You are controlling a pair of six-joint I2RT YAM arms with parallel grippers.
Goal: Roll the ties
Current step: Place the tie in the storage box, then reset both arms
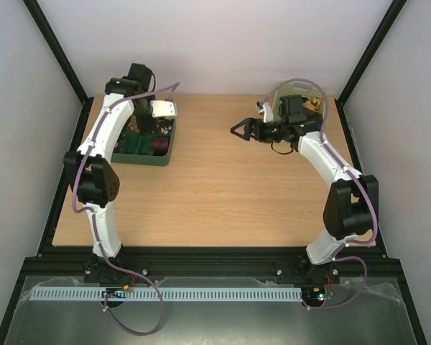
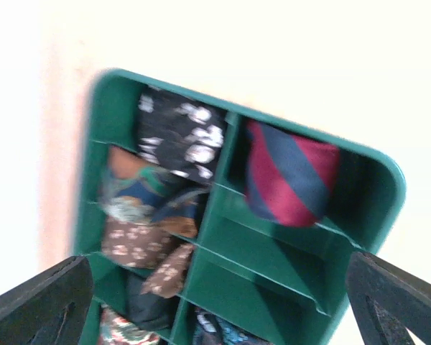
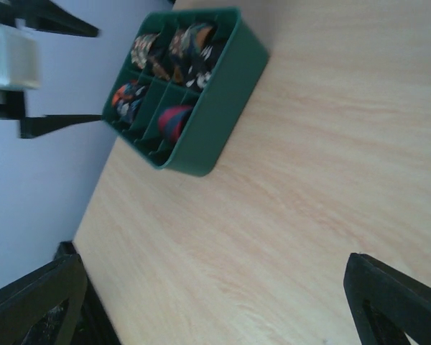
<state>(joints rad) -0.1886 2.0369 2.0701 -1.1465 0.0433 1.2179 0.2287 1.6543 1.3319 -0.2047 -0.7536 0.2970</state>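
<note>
Rolled ties (image 2: pixel 291 180) are seemingly filling most of the tray (image 2: pixel 377 190) at the desk's (image 1: pixel 223 187) far-left corner, while the left gripper (image 2: pixel 219 291) and right gripper (image 1: pixel 238 131) are hovering empty, jaws spread.

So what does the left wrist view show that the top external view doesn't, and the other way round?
Only the left wrist: the rolled ties slot by slot, among them a dark red tie with navy stripes alone in its slot and a black tie with white print. Only the top external: the right gripper open above the table, and the basket at the far right. Both: the green tray, with the left gripper open over it.
</note>
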